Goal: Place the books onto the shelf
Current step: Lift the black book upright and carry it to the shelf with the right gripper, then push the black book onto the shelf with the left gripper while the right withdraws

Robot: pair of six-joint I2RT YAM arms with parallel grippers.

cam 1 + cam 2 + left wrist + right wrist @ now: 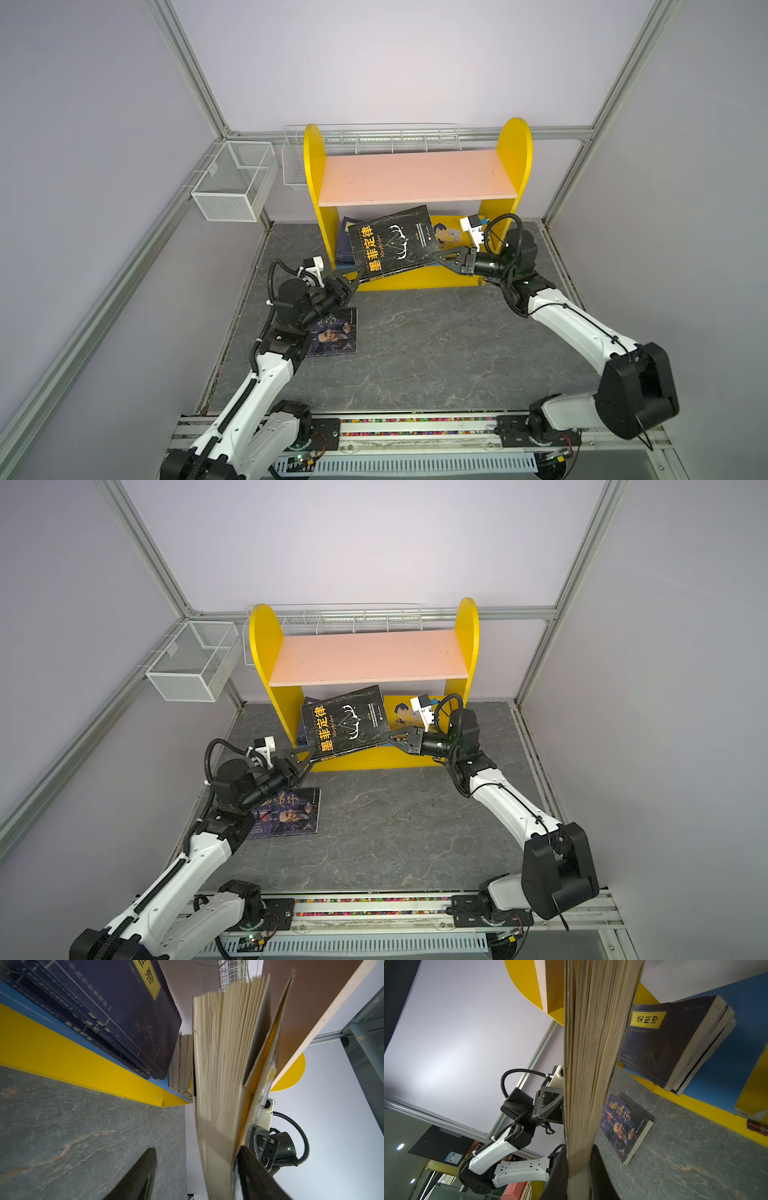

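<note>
Black book (392, 241) with big yellow characters hangs tilted in both top views, in front of the lower opening of the shelf (313, 174). Its upper edge is close below the front edge of the pink board (415, 174). The right gripper (438, 255) pinches the right edge of this book. The left gripper (358, 274) is at its lower left corner with the fingers spread, one above the corner and one below it. On the lower level, navy books (344, 245) lie at the left and a yellow book (449, 232) at the right, both partly hidden behind the black book. One dark book (332, 332) lies flat on the table (436, 340), partly under the left arm.

In the left wrist view, the page edges of the black book (224, 1064) stand between the fingers of the left gripper (197, 1150). The book is close against one finger (255, 1178), and a clear gap is open to the other one (137, 1176). The navy books (116, 1018) lie stacked on the blue board (20, 1002).

In the right wrist view, the right gripper (578, 1167) is pressed on both sides of the black book (591, 1064). Behind it, the navy books (675, 1043) lie on the blue board, and the dark book (625, 1126) lies on the table before the shelf.
</note>
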